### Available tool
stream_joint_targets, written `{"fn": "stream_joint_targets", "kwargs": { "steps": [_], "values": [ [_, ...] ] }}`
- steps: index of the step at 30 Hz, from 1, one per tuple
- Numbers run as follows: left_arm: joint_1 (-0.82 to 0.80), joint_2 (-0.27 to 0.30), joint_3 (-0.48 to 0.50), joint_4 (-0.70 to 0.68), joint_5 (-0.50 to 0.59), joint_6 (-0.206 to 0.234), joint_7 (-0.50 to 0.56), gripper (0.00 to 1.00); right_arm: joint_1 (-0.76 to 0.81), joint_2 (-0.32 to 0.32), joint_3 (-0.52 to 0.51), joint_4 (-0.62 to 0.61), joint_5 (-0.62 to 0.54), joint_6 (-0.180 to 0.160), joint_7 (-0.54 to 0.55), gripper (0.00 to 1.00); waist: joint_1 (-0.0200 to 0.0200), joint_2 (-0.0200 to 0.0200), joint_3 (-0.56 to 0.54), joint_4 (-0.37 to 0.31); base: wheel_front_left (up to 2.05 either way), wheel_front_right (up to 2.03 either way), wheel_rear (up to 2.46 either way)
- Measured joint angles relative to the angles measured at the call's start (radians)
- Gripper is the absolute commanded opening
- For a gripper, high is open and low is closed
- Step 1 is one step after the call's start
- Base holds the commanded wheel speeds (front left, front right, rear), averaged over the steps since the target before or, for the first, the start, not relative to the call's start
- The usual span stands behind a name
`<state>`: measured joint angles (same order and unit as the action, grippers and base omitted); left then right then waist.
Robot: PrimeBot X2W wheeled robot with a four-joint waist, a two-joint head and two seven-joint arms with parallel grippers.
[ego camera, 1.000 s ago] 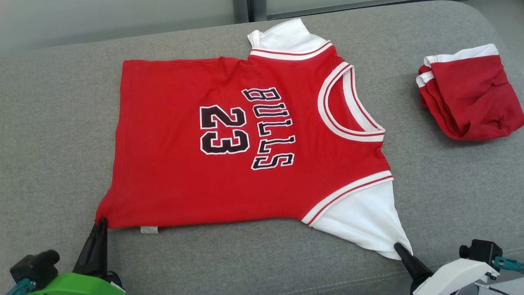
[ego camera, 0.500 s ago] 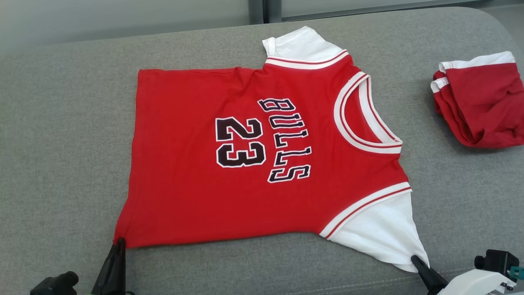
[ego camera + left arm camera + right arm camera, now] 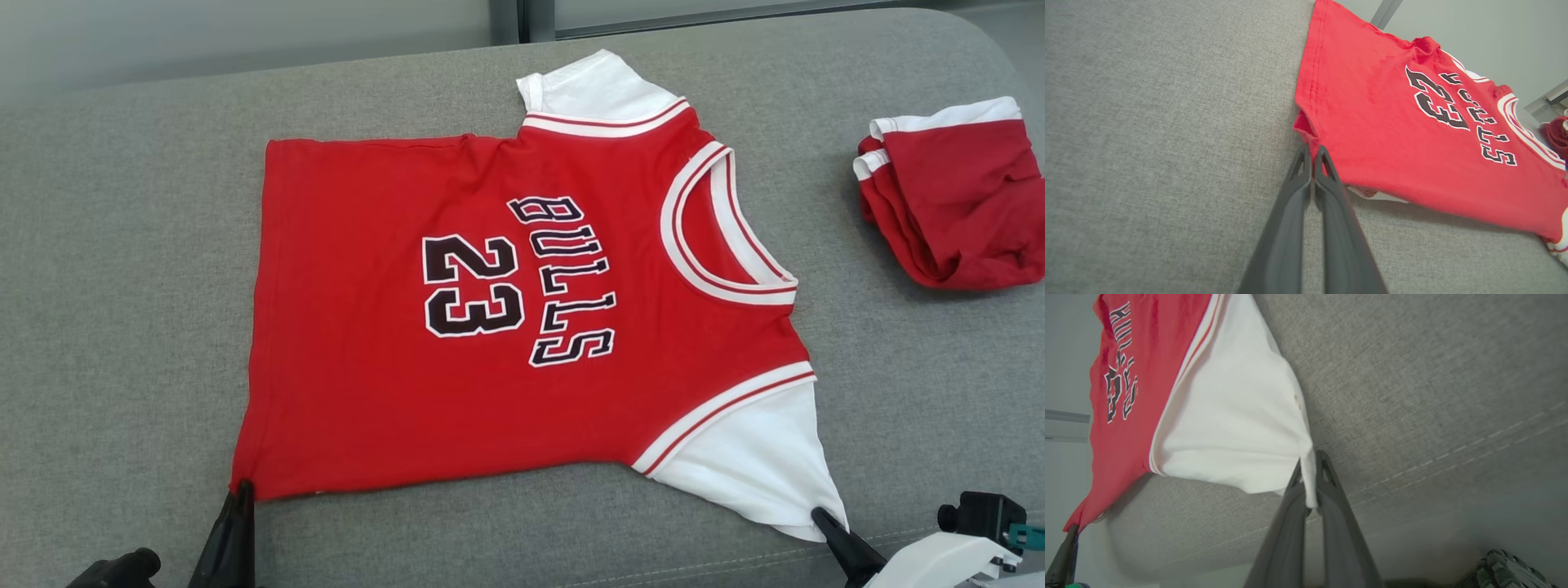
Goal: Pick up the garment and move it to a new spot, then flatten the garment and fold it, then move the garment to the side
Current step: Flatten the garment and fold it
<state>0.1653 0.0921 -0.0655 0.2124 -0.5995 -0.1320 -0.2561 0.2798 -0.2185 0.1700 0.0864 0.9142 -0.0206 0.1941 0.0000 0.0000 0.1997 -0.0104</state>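
Bright, even light all over — only a thin, soft shadow under the shirt. The wrist pictures bend at the edges.

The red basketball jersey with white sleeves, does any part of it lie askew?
Yes. On the red basketball jersey the near edge is stretched: the right pincer pinches the white sleeve into a point, and the left pincer pinches the hem corner likewise.
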Motion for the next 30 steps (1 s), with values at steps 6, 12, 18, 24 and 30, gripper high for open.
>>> {"fn": "stream_joint_targets", "kwargs": {
  "steps": [6,12,18,24,30],
  "values": [
    [0.000,0.000,0.000,-0.012,0.000,0.000,0.000,0.00,-0.001,0.000,-0.003,-0.061,0.028,0.007,0.017,0.00,0.0000,0.0000,0.017,-0.007,0.00,0.00,0.00],
    [-0.001,0.016,-0.053,0.001,-0.009,0.000,0.000,0.00,-0.007,-0.003,-0.037,-0.148,0.117,0.042,0.052,0.00,0.0000,0.0000,0.037,-0.014,0.00,0.00,0.00],
    [-0.007,0.031,-0.050,-0.026,-0.062,0.000,0.072,0.00,-0.038,-0.024,-0.064,-0.233,0.176,0.056,0.093,0.00,0.0000,0.0000,0.057,-0.013,0.00,0.00,0.00],
    [-0.053,0.077,-0.026,-0.093,-0.084,0.000,0.160,0.00,-0.085,-0.064,-0.079,-0.281,0.187,0.054,0.135,0.00,0.0000,0.0000,0.073,-0.012,0.00,0.00,0.00],
    [-0.084,0.121,-0.012,-0.140,-0.128,0.002,0.270,0.00,-0.148,-0.098,-0.098,-0.306,0.187,0.036,0.171,0.00,0.0000,0.0000,0.078,-0.011,0.00,0.00,0.00]
  ]
}}
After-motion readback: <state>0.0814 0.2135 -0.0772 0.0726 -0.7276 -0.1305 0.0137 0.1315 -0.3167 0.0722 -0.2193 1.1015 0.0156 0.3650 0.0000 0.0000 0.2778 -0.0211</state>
